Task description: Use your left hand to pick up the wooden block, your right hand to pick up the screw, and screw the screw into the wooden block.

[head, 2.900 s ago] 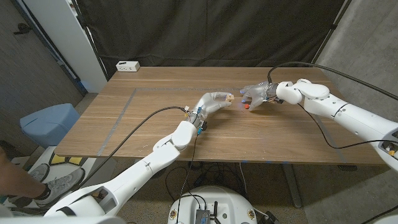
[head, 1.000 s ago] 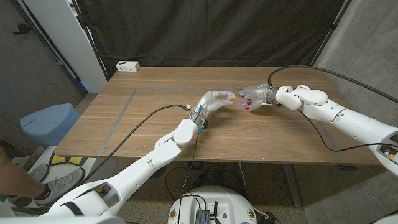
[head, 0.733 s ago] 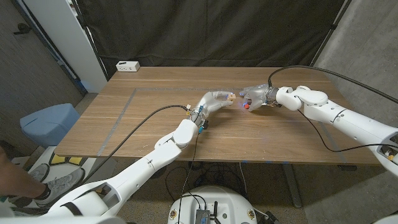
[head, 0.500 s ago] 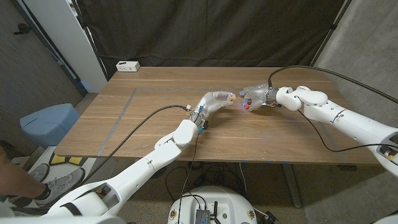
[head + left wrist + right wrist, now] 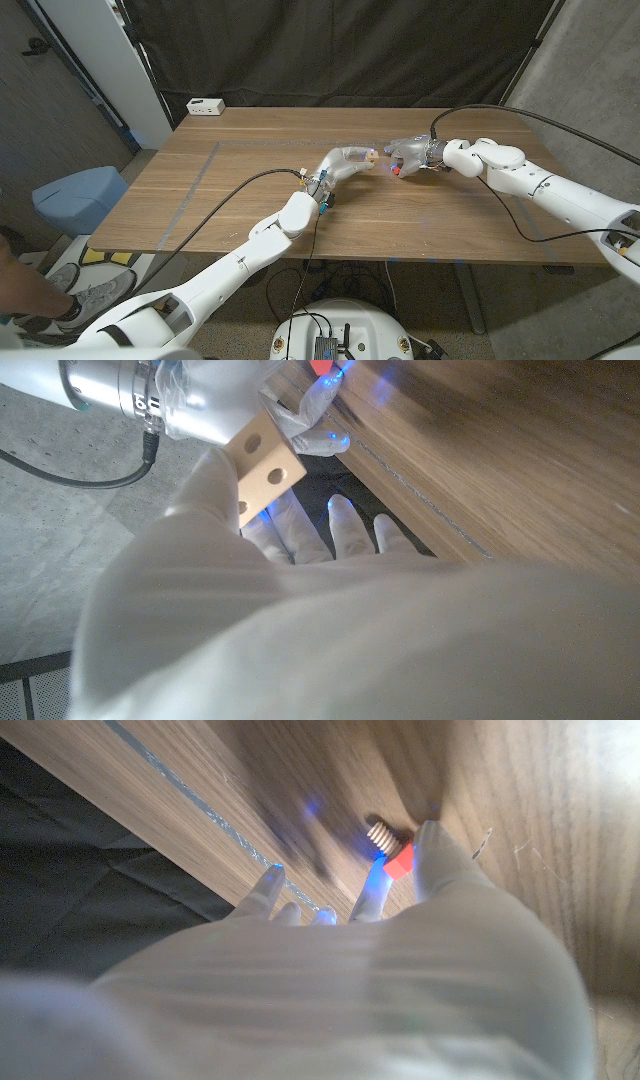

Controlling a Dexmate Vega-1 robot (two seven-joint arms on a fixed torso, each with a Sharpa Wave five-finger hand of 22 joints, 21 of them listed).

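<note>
Frame centre: left hand [image 5: 347, 158] fingers pinch the wooden block [image 5: 370, 156]. Just right, right hand [image 5: 408, 155] fingers close around the red-headed screw [image 5: 397, 170]. No containers seen.

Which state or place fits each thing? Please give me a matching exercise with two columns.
Things:
1. wooden block
2. screw
3. white box
4. blue stool

States or places:
A. at the table's far left corner
B. on the floor beside the table
C. held by the left hand
D. red-headed, between the right hand's open fingers

Pairs: 1-C, 2-D, 3-A, 4-B
</note>
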